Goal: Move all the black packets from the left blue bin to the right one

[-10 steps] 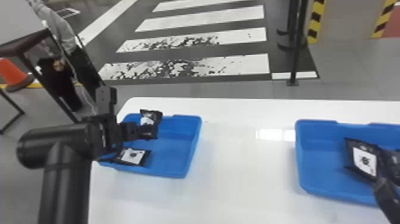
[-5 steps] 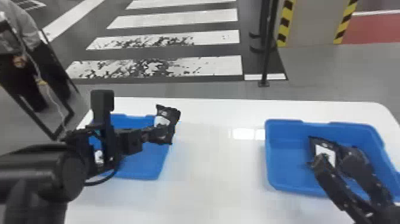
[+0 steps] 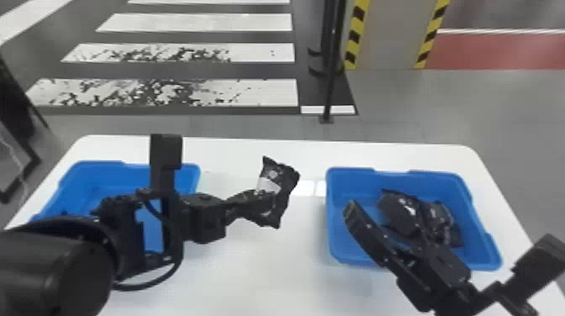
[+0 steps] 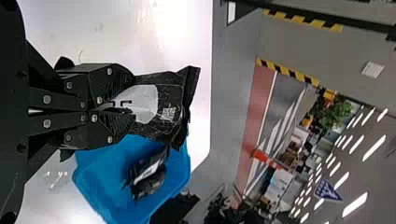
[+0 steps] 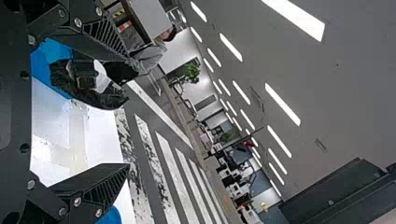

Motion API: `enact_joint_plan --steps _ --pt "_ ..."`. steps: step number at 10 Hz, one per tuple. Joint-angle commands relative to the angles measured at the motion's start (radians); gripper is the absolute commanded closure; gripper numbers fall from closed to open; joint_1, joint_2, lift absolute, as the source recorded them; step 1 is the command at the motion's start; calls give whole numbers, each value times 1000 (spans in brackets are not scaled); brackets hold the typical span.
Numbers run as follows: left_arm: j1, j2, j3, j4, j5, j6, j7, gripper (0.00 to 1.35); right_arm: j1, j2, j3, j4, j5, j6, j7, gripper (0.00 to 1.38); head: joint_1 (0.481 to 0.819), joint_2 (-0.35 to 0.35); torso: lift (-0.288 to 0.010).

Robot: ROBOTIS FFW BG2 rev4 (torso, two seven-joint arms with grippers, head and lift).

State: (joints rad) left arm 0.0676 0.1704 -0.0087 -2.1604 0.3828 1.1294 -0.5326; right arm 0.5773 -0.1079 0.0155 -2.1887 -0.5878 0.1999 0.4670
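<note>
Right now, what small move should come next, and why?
Probably ease the left gripper toward the right gripper for a handover: the black packet it holds is over the white table, short of the right blue bin, and the right gripper stands open above that bin.

One black packet (image 3: 281, 185) hangs between blue bins (image 3: 344, 248)

Left blue bin (image 3: 101, 178), right blue bin (image 3: 357, 185): smooth plastic. Table (image 3: 269, 273): smooth, shiny, light bounces off. Black packet (image 4: 170, 93): crinkly, shiny, looks like thin plastic. Screws (image 4: 46, 99): shiny metal. Road stripes (image 3: 189, 91): patchy, look rough. Floor (image 3: 483, 109): dull, smooth.
</note>
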Motion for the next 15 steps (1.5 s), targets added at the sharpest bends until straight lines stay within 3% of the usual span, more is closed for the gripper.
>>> enact_joint_plan --steps 1,3,6,7,8,9,13,14,15 --pt "-6 0 -75 -1 40 0 -1 1211 -35 -4 6 20 2 9 4 231 695 -30 -144" --pt "-14 0 -135 -1 72 0 -1 1211 -67 -12 22 30 0 31 10 233 695 -97 -144" --pt "-28 1 -197 -1 128 -8 -3 1211 -101 -15 42 67 -14 43 10 236 695 -143 -144" --pt "-28 1 -201 -1 138 -10 -3 1211 -106 -15 44 77 -20 53 10 391 695 -155 -144" --pt "-28 1 -205 -1 150 -10 -4 1211 -109 -15 44 79 -18 50 9 1010 695 -162 -144" --pt "-26 1 -205 -1 154 -10 -4 1211 -109 -13 44 79 -16 28 1 1288 695 -165 -144" --pt "-19 -2 -199 -1 178 -23 -4 1194 -106 -13 44 82 -18 23 2 1282 695 -182 -144" --pt "-4 -8 -181 -1 197 -25 2 990 -111 -13 42 82 -16 21 1 1282 695 -182 -144" --pt "23 -14 -147 -1 201 -20 3 469 -123 -13 28 92 -14 16 1 1282 695 -180 -144"
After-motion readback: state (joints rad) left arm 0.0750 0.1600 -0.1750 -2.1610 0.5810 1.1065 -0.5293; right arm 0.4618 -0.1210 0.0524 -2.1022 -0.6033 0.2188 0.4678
